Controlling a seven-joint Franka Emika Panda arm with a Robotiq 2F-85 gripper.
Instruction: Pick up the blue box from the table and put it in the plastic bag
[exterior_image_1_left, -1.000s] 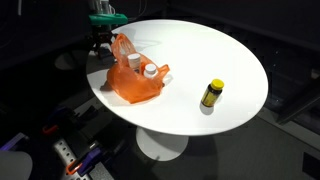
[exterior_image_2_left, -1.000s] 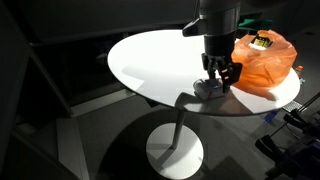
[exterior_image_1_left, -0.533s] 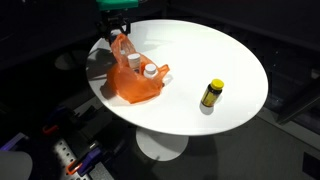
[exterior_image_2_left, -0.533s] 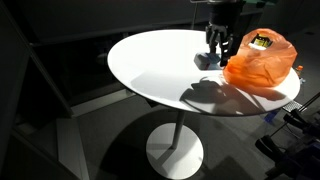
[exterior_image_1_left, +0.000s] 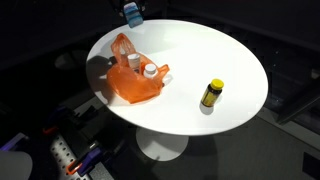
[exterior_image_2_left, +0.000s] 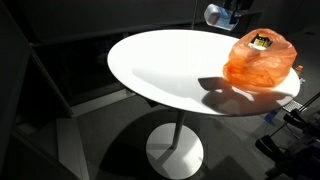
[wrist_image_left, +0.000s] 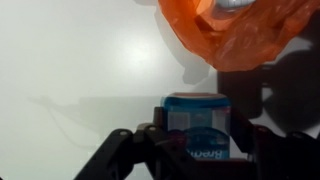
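My claw (wrist_image_left: 197, 140) is clamped on the blue box (wrist_image_left: 196, 112), a small rectangular carton with a printed label, its dark fingers pressing on both sides, and I hold it in the air well above the round, smooth white table (exterior_image_1_left: 220, 50). The crinkled, translucent orange plastic bag (exterior_image_1_left: 133, 82) sits slumped near the table's edge, below and beside the box, with white-capped containers (exterior_image_1_left: 149, 71) showing in its open mouth. A small dark amber bottle with a yellow cap (exterior_image_1_left: 211, 94) stands upright well apart from the bag.
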